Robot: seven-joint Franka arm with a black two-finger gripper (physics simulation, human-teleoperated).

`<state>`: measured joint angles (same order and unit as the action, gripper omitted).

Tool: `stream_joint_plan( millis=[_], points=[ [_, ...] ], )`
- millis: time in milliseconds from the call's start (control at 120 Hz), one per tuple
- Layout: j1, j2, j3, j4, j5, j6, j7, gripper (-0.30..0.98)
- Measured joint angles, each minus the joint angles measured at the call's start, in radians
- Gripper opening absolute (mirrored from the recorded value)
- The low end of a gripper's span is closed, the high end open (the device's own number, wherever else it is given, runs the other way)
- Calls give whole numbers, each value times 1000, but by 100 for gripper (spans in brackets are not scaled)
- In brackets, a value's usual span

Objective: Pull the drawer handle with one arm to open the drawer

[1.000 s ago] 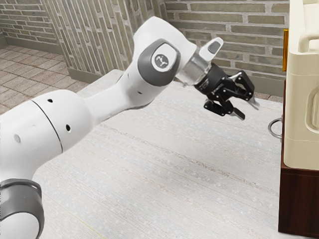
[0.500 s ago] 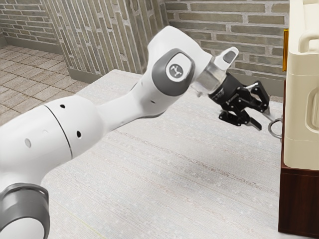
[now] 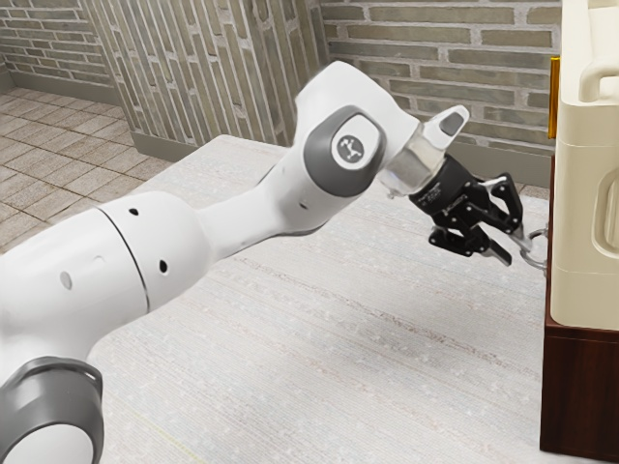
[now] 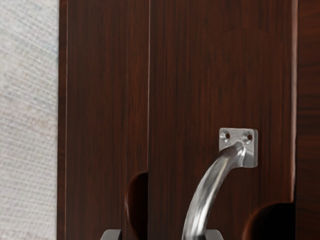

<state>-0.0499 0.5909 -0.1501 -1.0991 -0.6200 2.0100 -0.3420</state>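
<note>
Arm (image 3: 256, 217), exterior view's left, is stretching above the bench (image 3: 319, 338). Hand (image 3: 517, 254) is angling down toward the handle, its two fingers standing apart. Handle (image 3: 536, 253) is lying right at the fingertips, jutting from the cabinet (image 3: 585, 396); its curved bar is running crosswise to the closing line, nearer one finger than the other. Centering probably is needing a nudge before gripping and pulling. Cream case (image 3: 585, 242) is sitting atop the cabinet.
</note>
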Motion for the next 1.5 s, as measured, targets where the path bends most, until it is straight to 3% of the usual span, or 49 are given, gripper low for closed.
stream_joint_plan(
  millis=[808,1500],
  points=[
    [3,-45,48,-24,93,-19,-28,-3],
    [15,-140,71,-159,101,-32,-33,-1]
  ],
)
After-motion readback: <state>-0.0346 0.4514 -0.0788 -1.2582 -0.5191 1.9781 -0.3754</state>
